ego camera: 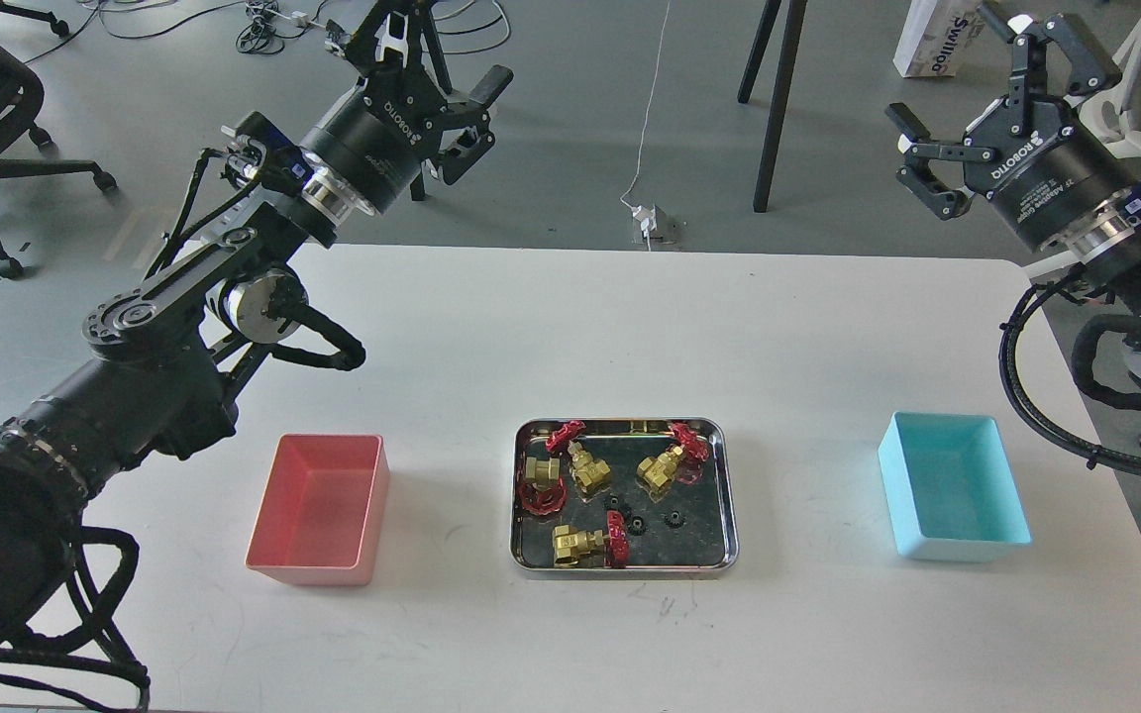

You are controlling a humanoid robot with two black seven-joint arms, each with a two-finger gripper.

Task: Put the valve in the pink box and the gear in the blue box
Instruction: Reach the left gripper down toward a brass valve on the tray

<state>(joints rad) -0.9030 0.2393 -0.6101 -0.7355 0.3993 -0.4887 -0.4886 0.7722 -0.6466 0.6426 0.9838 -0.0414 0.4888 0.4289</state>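
A white table (pixel 630 337) holds a steel tray (pixel 623 569) between the pink box (pixel 318 510) on the left and the blue box (pixel 955 487) on the right. Four valves (pixel 585 465) and small black gears (pixel 673 518) lie in the tray. Left gripper (pixel 442 74) and right gripper (pixel 967 109) hang raised beyond the table's far corners, both with jaws spread.

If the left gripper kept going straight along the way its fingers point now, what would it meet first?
Nothing on the table, as far as this view shows. The left gripper is open and points up and away, beyond the table's far edge, toward floor with cables. Depth is unclear.
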